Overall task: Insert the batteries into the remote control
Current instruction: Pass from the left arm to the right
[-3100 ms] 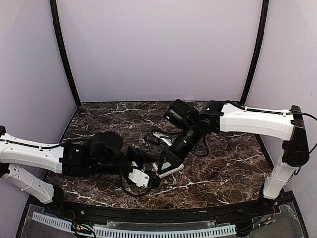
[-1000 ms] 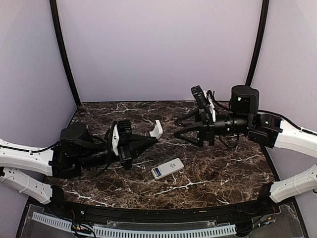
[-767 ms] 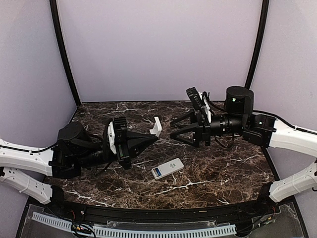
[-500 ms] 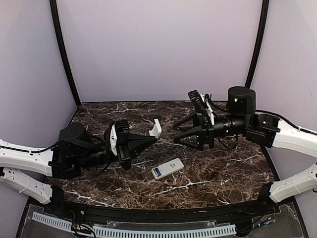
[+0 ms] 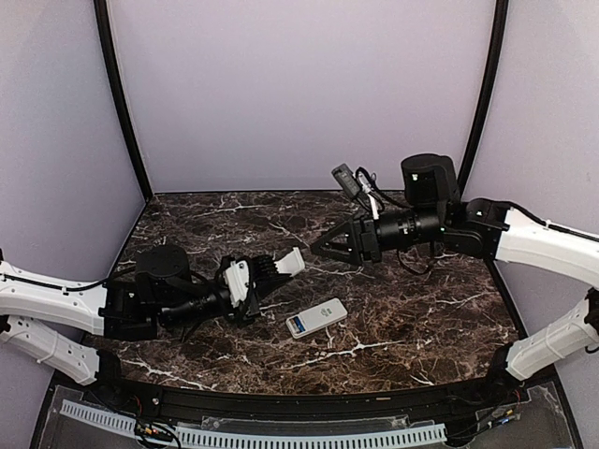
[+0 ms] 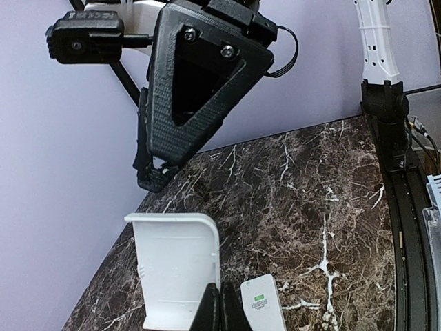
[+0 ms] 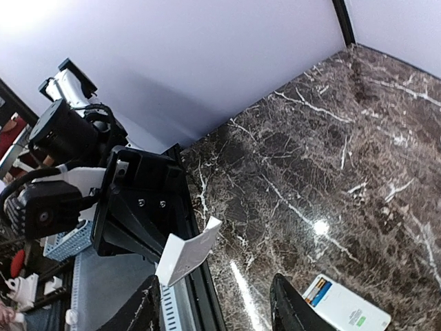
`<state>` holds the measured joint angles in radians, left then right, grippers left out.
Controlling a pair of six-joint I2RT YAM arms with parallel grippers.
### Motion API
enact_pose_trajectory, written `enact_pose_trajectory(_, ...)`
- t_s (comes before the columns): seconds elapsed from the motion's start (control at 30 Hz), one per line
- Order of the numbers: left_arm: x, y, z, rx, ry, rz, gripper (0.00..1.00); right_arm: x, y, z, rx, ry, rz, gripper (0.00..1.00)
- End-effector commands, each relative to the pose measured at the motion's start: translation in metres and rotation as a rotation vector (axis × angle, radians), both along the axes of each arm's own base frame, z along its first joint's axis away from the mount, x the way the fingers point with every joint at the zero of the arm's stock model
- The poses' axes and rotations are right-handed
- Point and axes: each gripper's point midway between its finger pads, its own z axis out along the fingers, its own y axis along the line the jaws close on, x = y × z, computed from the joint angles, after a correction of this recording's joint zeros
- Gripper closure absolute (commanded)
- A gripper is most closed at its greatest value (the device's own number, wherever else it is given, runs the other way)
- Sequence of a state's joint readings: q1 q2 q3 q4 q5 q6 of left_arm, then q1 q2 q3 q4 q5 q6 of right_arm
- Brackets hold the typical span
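On the worktop [image 5: 426,323], remote [image 5: 316,318] sits centre, nearer the front edge. The cover [image 5: 291,261] is up off the worktop, just behind-left of it.

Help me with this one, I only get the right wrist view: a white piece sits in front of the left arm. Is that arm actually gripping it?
Observer: Yes. The left wrist view shows the left jaws shut on one end of the cover.
Operator: How near are the right jaws to it?
Observer: Apart. In the left wrist view a gap shows between the right fingertips and the cover's free end.
Operator: I see only a corner of the remote.
Observer: The top view shows the whole remote lying flat on the table, face down, with neither arm touching it.
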<state>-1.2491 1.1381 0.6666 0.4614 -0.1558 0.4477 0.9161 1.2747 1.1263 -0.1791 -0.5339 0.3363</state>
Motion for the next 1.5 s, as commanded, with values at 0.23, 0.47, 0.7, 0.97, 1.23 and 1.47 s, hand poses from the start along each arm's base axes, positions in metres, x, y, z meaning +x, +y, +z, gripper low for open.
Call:
enact_pose_trajectory(0.23, 0.0, 0.003, -0.01, -0.017, 0.028, 0.012, 1.0, -0.009, 0.01, 0.006, 0.049, 0.077, 0.035, 0.48)
enact_pose_trajectory(0.47, -0.013, -0.01, -0.006, -0.041, 0.139, -0.071, 1.0, -0.027, -0.007, 0.029, 0.095, -0.222, 0.139, 0.36)
enact_pose_trajectory(0.7, -0.001, -0.012, -0.012, 0.004, 0.095, -0.008, 1.0, 0.004, 0.01, -0.008, -0.077, 0.1, -0.012, 0.37)
enact_pose_trajectory(0.97, 0.004, -0.012, -0.022, 0.05, 0.067, 0.017, 1.0, -0.011, 0.021, -0.02, -0.089, 0.195, 0.006, 0.4)
enact_pose_trajectory(1.23, 0.007, -0.012, -0.027, 0.073, 0.06, 0.035, 1.0, -0.007, 0.031, -0.051, -0.192, 0.241, -0.039, 0.48)
enact_pose_trajectory(1.47, 0.008, -0.012, -0.03, 0.081, 0.054, 0.04, 1.0, -0.006, 0.042, -0.054, -0.193, 0.26, -0.024, 0.68)
